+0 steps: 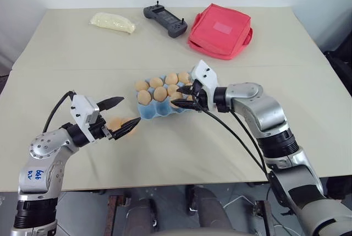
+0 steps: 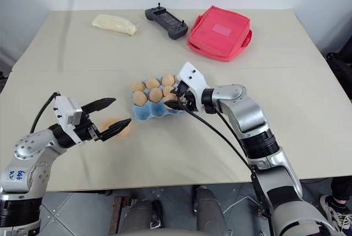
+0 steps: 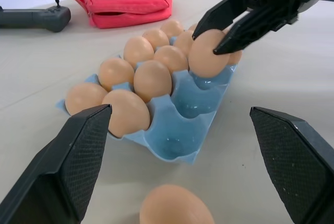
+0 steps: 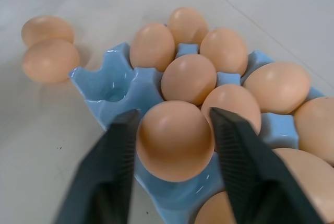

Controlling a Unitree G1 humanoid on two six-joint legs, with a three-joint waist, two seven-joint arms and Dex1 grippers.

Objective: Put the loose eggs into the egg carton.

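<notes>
Over the near row of the egg carton (image 3: pixel 177 130), mid-desk, an egg (image 4: pixel 175 140) is still held between the right hand's (image 4: pixel 175 145) fingers, just above its cup. The left hand (image 1: pixel 121 116) hangs wide open and empty around two loose eggs (image 4: pixel 48 51) just beside the carton. Next: set the held egg into its cup and clear the right hand upward without nudging neighbours, then close the left on one loose egg, gently.

The eggs (image 4: pixel 174 140) look smooth and matt; the carton (image 3: pixel 182 125) is glossy moulded plastic, the pouch (image 1: pixel 220 30) cloth, and the gripper pads (image 3: pixel 83 156) are finely textured black.
</notes>
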